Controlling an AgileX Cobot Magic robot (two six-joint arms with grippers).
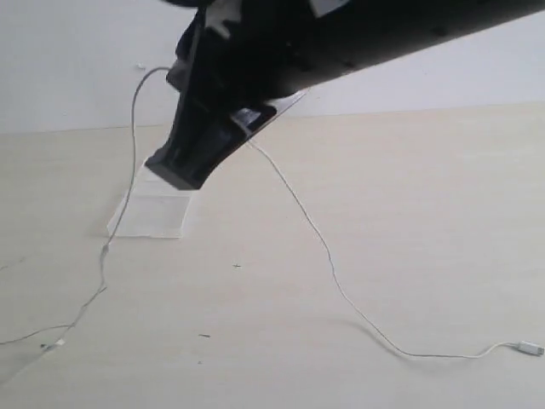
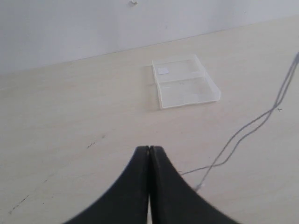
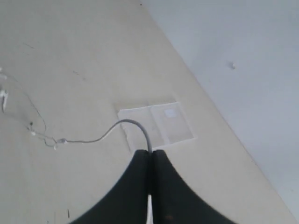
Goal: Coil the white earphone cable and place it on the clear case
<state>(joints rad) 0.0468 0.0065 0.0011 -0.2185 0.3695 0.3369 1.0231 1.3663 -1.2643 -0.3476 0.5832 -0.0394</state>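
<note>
Right gripper (image 3: 149, 152) pinches white earphone cable (image 3: 131, 121); only exterior shows plug (image 1: 530, 348).

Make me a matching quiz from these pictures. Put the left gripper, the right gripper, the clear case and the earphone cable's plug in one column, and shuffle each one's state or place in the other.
Column one:
1. left gripper
2. right gripper
3. clear case
4. plug

Column two:
A. lies flat on the table, transparent, with a small white label
B. shut on the white earphone cable
C. lies on the table at the cable's end, well away from the case
D. shut, holding nothing

Pairs: 1-D, 2-B, 3-A, 4-C
</note>
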